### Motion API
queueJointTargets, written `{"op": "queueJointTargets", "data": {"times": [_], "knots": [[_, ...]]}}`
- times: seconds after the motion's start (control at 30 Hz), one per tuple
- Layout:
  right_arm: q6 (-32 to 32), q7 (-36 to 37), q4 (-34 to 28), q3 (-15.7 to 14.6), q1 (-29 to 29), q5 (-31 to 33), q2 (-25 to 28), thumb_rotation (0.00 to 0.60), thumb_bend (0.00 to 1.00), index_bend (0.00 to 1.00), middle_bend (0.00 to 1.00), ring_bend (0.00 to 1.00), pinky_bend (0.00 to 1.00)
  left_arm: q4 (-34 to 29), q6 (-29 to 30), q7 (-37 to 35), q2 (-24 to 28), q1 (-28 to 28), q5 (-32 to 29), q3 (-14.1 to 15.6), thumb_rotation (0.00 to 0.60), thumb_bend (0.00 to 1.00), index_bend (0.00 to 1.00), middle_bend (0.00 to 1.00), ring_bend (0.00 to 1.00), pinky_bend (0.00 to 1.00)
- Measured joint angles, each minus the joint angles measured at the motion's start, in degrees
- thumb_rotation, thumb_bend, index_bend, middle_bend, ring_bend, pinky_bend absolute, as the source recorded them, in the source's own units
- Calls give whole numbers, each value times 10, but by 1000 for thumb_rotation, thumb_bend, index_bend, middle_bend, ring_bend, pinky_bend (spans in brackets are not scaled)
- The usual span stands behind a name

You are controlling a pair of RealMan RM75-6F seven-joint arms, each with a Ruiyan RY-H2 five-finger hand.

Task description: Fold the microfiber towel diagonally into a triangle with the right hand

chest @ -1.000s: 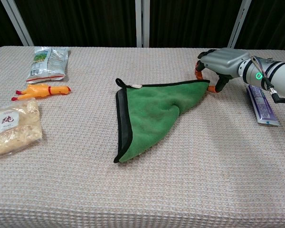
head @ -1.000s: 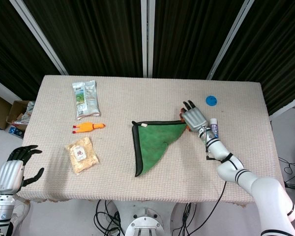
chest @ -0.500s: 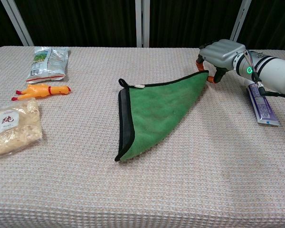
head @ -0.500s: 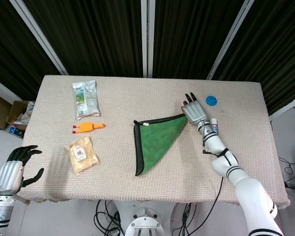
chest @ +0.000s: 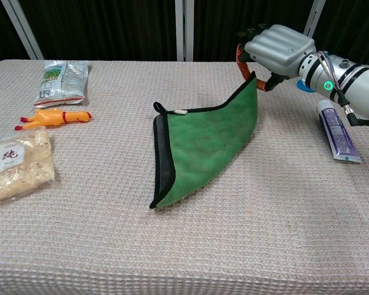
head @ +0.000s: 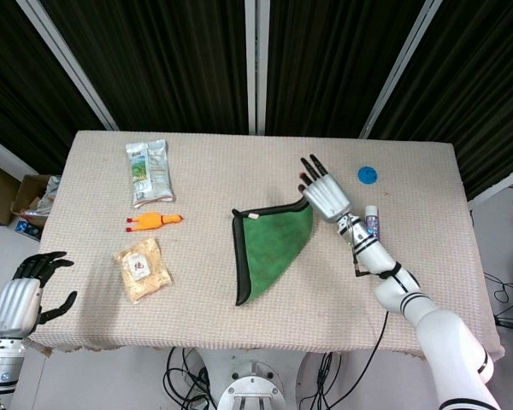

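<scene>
Green towel point(chest: 203, 144) folded triangular on table, one corner lifted

Towel point(chest: 206, 144) green, black trim. Tablecloth point(chest: 283, 233) beige waffle weave. Right hand point(chest: 277, 49) silver, orange fingertips point(chest: 239, 56). Toy chicken point(chest: 55, 117) orange, frame left. Cap point(head: 367, 174) blue. Tube point(chest: 336, 132) purple-white.

Red char on snack bag point(chest: 11, 157) label, illegible.

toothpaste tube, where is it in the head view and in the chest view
Head view: the toothpaste tube lies right of centre, largely hidden by the right forearm, below the blue cap.
Chest view: it lies at the right edge, below the forearm.
Shared landmark: the green towel, left of it in both.
</scene>
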Motion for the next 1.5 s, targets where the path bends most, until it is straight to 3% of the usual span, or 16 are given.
{"op": "queueJointTargets", "data": {"times": [0.1,0.27,0.57,1.3,1.4,1.47,1.5], "knots": [[55,-8,-50,-16,-3,-32,16,600,383,660,270,0,0,0,1,1,0,0,0,0,600,282,306,210,183,160],[93,-43,-152,-40,-2,-81,39,600,382,660,271,0,0,-1,5,1,1,3,3,2,600,283,307,210,183,160],[79,-148,-299,-58,17,-133,49,600,383,660,271,0,0,6,8,-7,-1,8,2,4,600,282,307,210,183,160],[57,-197,-351,-69,9,-170,34,600,382,644,268,0,0,18,7,-16,-7,11,2,5,600,283,307,210,183,159],[44,-199,-350,-72,8,-170,25,600,378,581,255,0,0,16,7,-15,-7,10,4,5,600,283,307,210,183,159],[34,-206,-350,-74,6,-169,21,600,333,410,202,0,0,15,6,-15,-7,10,5,6,600,282,307,210,183,160],[28,-212,-351,-74,5,-167,19,600,276,265,157,0,0,14,5,-14,-7,9,5,6,600,282,307,210,183,160]]}}
